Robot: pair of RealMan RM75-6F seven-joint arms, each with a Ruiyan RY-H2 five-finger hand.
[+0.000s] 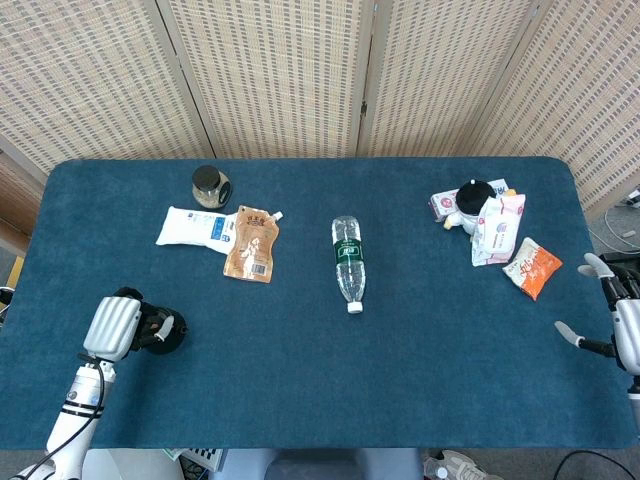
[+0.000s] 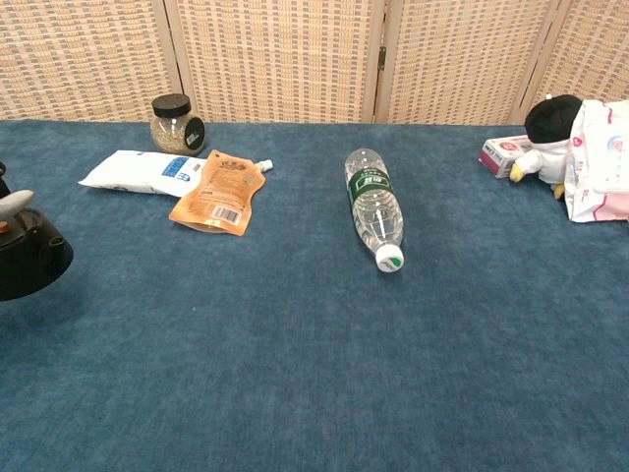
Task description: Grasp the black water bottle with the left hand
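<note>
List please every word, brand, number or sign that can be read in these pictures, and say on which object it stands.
No text can be read with certainty.
Clear bottle, green label: print too small.
Orange pouch: barcode panel visible, print blurred.
White pack, blue panel: blurred.
Pink-and-white box: print blurred.
Pink-and-white bag: blurred.
Orange snack bag: blurred.
Black water bottle, held by left hand: no visible text.

the left hand [image 1: 125,325] has a pale silver-white back moulded in lengthwise ridges, with dark fingers and black parts on the palm side. its wrist narrows to a white arm [image 1: 75,415] ringed by black bands, and a thin black cable runs alongside. the right hand [image 1: 612,318] is the same pale silver, with slim light fingers ending in rounded grey tips and dark, black-jointed sections between them.
</note>
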